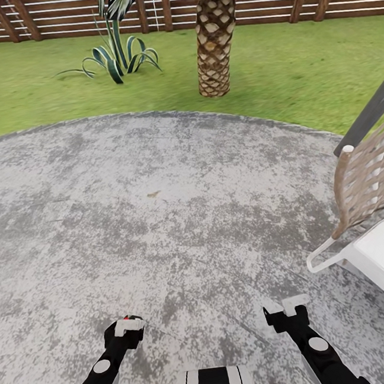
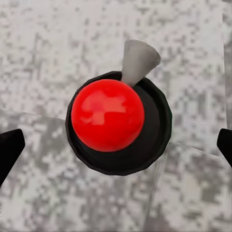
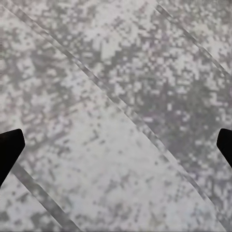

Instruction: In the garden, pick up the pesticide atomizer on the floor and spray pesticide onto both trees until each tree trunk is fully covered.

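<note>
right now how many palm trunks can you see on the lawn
1: a scaly palm trunk on the grass just beyond the paved circle, before the fence. Others may stand outside the picture.

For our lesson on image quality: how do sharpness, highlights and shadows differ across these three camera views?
Head view: fairly sharp, evenly lit, palm trunk and paving without hard shadows. Left wrist view: blocky paving, white glare patches on the red ball. Right wrist view: coarse, pixelated paving, no glare.
</note>
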